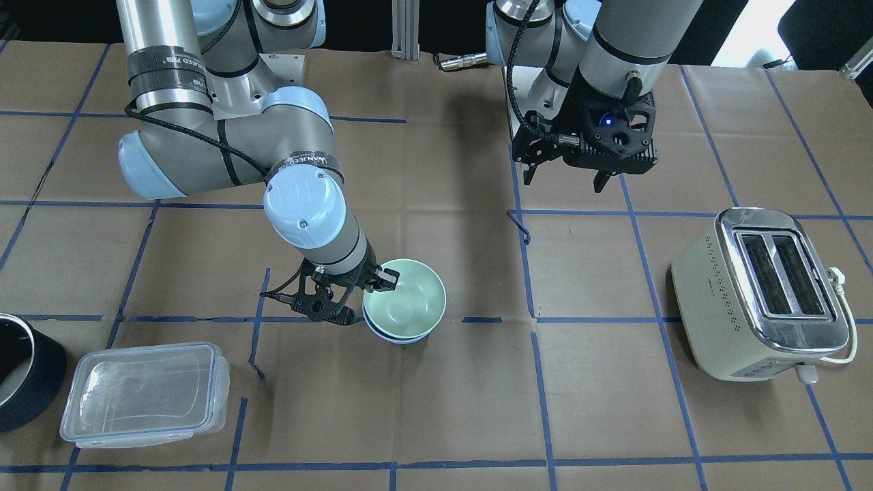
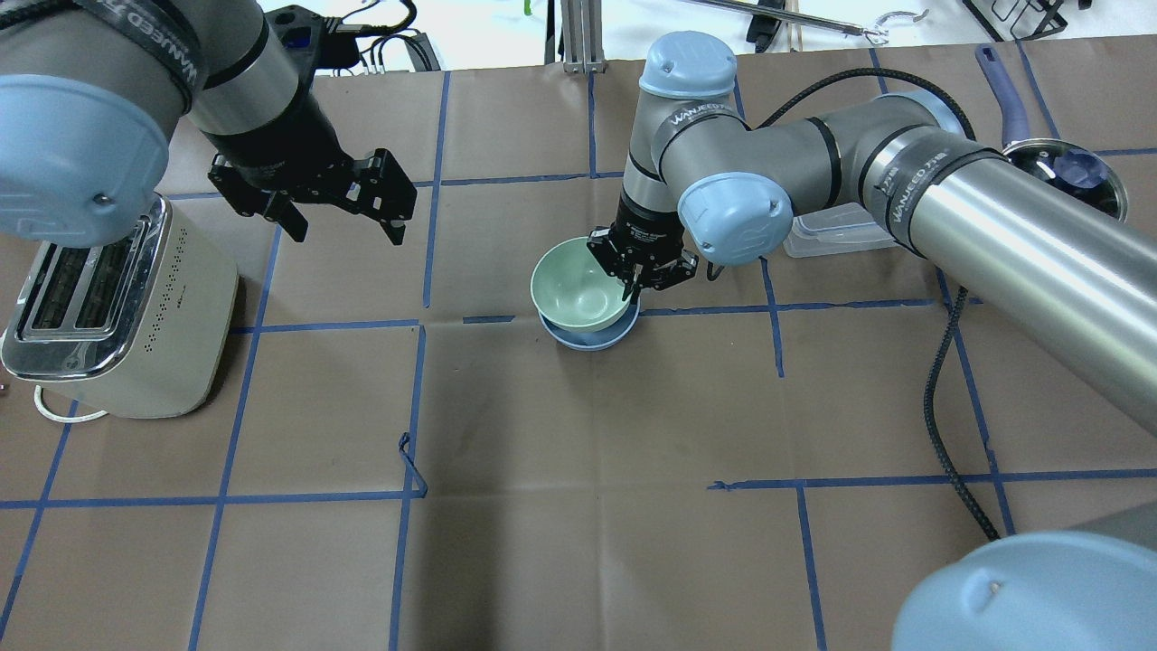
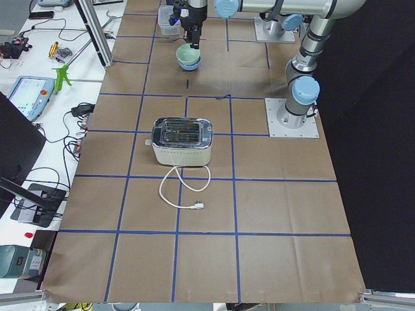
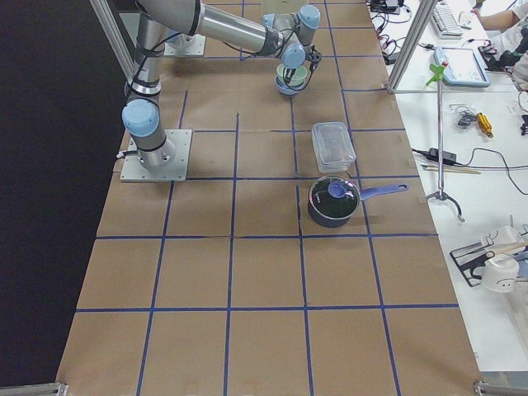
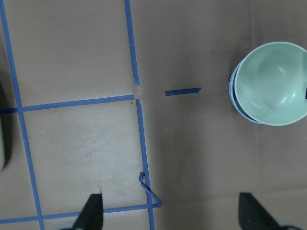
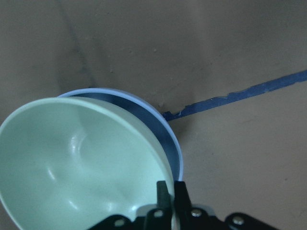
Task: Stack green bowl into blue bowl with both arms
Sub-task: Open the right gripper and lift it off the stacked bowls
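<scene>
Brown paper crossed with blue tape [image 1: 543, 409] covers the surface [image 1: 443, 423]. In the front-facing view I see the green bowl [image 1: 409, 300] nested in the blue bowl [image 1: 399, 336] near the middle. My right hand [image 1: 365, 296] is clenched on the green bowl's rim. The left hand [image 1: 565, 174] hangs released above bare paper, well apart from the bowls. A cream and chrome toaster [image 1: 760, 293] stands off to one side. A clear lidded container [image 1: 146, 392] lies on the other.

From overhead, the green bowl [image 2: 574, 291] hides all of the blue bowl [image 2: 587, 339] but a crescent of its rim. The right hand [image 2: 633, 291] comes down on the green rim. The left hand [image 2: 346, 226] has its jaws spread near the toaster [image 2: 136, 325].

In the left side view the stacked bowls [image 3: 188, 58] are small and far, beyond the toaster [image 3: 181, 139].

In the right side view the bowls [image 4: 293, 78] sit past the container [image 4: 332, 146] and a dark saucepan [image 4: 334, 202].

The left wrist camera looks straight down. Its fingertips [image 5: 93, 213] are wide apart with nothing between them, and the green bowl [image 5: 276, 84] is off at the frame's edge.

The right wrist camera shows the fingers [image 6: 165, 194] pinching the green rim, one inside and one outside. The green bowl [image 6: 81, 158] sits tilted, baring part of the inner wall of the blue bowl [image 6: 163, 139].
</scene>
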`<state>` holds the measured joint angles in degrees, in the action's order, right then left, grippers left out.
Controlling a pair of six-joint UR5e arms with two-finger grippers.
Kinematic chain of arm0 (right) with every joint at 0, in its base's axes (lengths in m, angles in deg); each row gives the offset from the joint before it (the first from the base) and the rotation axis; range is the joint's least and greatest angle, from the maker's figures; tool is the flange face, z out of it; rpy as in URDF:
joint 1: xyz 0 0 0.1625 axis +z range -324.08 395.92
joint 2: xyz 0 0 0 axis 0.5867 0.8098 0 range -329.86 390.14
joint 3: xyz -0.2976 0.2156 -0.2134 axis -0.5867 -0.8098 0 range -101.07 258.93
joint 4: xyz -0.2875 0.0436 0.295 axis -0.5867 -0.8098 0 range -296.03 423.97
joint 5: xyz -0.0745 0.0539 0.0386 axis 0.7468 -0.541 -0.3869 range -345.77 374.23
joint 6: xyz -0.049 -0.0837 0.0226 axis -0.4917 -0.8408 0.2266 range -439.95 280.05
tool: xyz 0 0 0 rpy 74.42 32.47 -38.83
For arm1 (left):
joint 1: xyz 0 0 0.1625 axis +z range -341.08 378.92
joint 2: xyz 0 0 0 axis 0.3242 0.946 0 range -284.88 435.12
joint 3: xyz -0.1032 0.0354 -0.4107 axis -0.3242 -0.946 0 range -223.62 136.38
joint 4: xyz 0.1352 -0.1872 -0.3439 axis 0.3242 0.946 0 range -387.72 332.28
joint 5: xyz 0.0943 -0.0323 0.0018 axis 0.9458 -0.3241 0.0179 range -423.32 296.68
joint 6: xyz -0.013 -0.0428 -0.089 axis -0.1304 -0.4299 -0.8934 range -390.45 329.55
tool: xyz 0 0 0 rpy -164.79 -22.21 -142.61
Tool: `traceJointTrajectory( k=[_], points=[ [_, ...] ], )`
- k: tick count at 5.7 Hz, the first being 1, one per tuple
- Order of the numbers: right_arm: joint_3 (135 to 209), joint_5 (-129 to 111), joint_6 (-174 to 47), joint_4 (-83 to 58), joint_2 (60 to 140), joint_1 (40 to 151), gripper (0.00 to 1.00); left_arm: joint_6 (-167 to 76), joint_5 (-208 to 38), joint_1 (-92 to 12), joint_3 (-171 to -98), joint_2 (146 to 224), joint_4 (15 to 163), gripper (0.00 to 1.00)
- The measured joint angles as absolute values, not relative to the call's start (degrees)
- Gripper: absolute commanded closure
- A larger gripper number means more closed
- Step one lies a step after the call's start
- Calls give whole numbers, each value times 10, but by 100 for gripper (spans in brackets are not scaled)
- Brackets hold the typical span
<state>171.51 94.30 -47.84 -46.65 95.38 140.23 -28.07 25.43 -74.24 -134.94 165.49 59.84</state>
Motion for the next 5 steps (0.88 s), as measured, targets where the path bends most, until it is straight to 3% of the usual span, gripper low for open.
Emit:
traceJointTrajectory(
  k=[3,5],
  points=[
    [1680,947,-481,-453,972,1394,0,-281,251,-742,-1349,1655,598,1],
    [1610,956,-491,-302,1023,1385,0,-282,253,-742,-1348,1655,598,1]
  ],
)
